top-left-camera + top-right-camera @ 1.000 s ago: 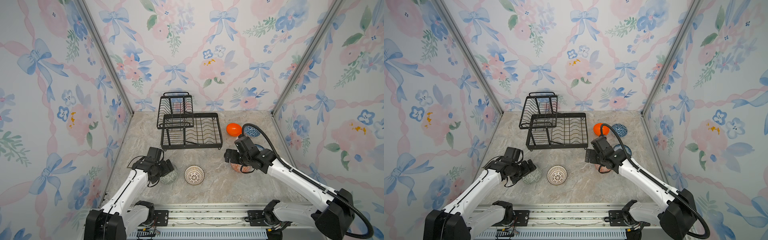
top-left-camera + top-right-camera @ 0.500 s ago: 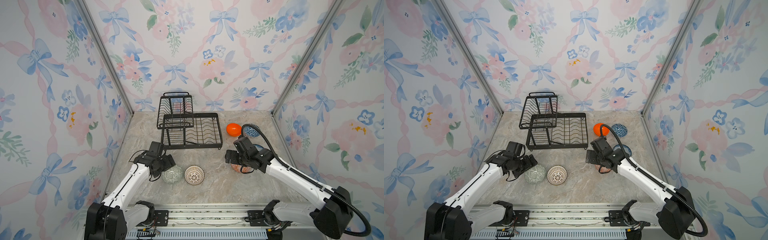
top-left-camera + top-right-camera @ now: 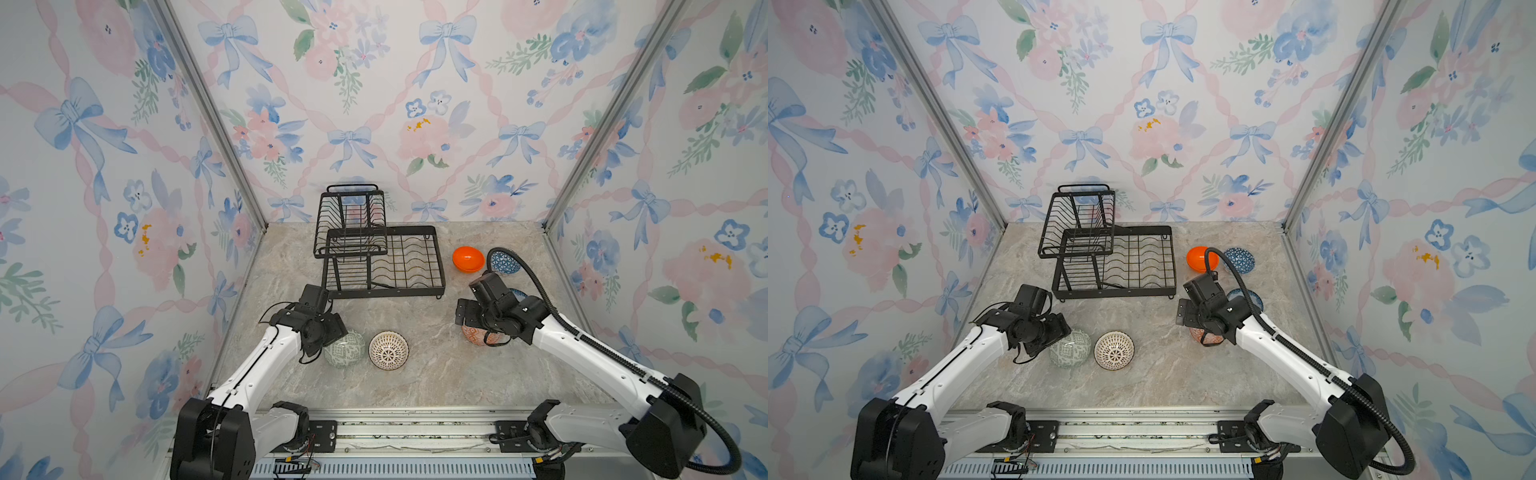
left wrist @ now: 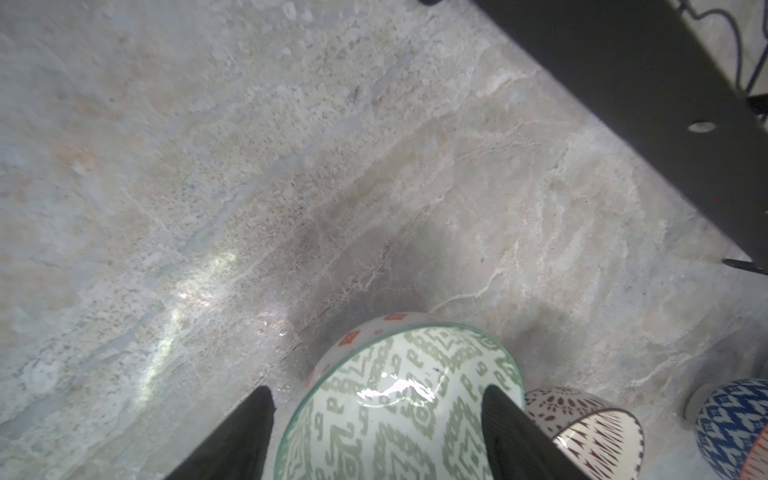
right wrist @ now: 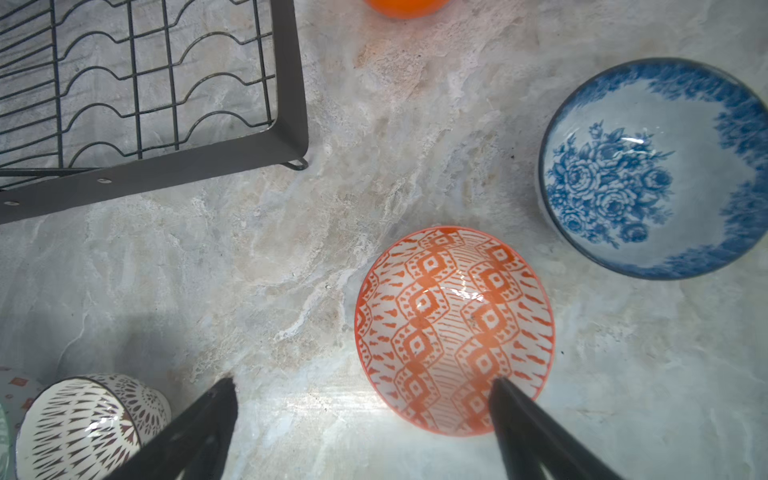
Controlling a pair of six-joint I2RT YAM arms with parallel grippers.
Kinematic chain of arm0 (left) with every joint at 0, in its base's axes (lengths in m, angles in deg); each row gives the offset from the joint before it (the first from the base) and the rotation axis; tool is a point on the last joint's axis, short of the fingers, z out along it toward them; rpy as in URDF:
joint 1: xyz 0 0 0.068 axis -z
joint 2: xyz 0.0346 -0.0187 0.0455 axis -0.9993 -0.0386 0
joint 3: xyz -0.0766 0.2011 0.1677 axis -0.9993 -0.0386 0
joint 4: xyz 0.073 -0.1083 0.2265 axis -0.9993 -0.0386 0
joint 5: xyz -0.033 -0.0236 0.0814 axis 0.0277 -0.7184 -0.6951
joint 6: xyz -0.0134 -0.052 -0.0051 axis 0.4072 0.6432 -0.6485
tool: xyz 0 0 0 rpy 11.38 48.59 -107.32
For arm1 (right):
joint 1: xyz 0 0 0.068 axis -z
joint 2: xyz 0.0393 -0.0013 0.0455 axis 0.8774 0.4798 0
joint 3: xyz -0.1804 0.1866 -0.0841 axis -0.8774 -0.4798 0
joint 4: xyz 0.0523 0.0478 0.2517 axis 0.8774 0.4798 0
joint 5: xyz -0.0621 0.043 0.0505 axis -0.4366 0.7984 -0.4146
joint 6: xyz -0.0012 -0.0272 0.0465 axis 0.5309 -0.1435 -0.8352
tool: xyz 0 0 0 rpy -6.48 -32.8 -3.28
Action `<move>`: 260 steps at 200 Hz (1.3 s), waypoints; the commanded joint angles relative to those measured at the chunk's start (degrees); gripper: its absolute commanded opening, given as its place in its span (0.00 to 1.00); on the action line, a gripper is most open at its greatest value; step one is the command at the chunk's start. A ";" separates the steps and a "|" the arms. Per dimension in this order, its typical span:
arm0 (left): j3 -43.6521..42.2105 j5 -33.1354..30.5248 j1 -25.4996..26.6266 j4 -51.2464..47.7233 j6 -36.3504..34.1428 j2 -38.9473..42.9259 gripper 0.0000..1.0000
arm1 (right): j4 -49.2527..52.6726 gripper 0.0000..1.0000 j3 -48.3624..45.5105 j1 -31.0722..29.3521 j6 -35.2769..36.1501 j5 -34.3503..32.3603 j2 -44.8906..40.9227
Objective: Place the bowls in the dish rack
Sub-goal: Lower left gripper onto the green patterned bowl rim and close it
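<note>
Your stone-patterned tabletop (image 3: 415,382) carries everything. The black wire dish rack (image 3: 390,294) stands toward its back, left of the middle, with the small upper basket above the left end of the wide lower tray. All 6 bowls sit on the tabletop, outside the rack. Your left hand (image 4: 376,415) is low at the grey-green patterned bowl (image 3: 344,349), in front of the rack's left corner. Its 2 fingers stand apart on either side of that bowl. A sliver of tabletop shows between 1 finger (image 4: 245,424) and the rim, so the hand is open and not gripping. Your right hand (image 5: 363,386) is spread wide above the orange-and-white patterned bowl (image 5: 455,328). There 1 finger (image 5: 511,407) hangs over the bowl's inside near the rim and the other hangs over bare tabletop, so the hand holds nothing. The white bowl with brown lattice (image 3: 388,350) sits just beside the grey-green one, on its right. The blue-and-white floral bowl (image 5: 652,166) lies near the orange-and-white one but apart from it, toward the right wall. Farther back, right of the rack, the plain orange bowl (image 3: 468,259) and the blue geometric bowl (image 3: 503,262) sit just beside each other.
</note>
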 commanded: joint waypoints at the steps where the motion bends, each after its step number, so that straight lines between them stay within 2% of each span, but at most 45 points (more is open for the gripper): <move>1: -2.11 -1.09 -0.03 -2.51 -0.93 -0.05 0.74 | 1.58 0.97 0.79 0.68 -0.83 0.42 0.32; 24: -2.47 -1.06 0.15 -2.45 -1.10 0.24 0.67 | 2.15 0.97 0.55 0.68 -1.56 0.04 0.07; 49: -2.54 -0.90 0.06 -2.42 -1.25 0.46 0.55 | 2.04 0.97 0.17 0.68 -1.76 0.46 -0.41; 73: -2.43 0.20 0.23 -2.32 -1.41 -0.54 0.51 | 2.75 0.97 0.36 0.63 -2.12 0.24 -0.25; 92: -2.08 0.45 0.24 -2.18 -1.98 -1.21 0.33 | 3.20 0.97 0.55 0.41 -2.53 -0.55 -0.49; 112: -2.12 0.56 0.32 -2.25 -1.98 -1.21 0.25 | 3.36 0.97 0.29 -0.01 -2.95 -1.38 -1.09; 182: -1.64 -0.12 1.86 -2.05 -1.76 -2.63 0.24 | -1.13 0.97 -2.70 -0.28 -1.84 0.22 -5.44; 206: -1.46 -0.80 2.73 -1.95 -1.52 -3.14 0.23 | -2.54 0.97 -2.94 -0.37 0.49 2.46 -6.32; 260: -0.95 -2.01 3.80 -1.62 -1.02 -4.61 0.18 | -1.82 0.97 -2.88 -0.33 -0.01 1.00 -6.70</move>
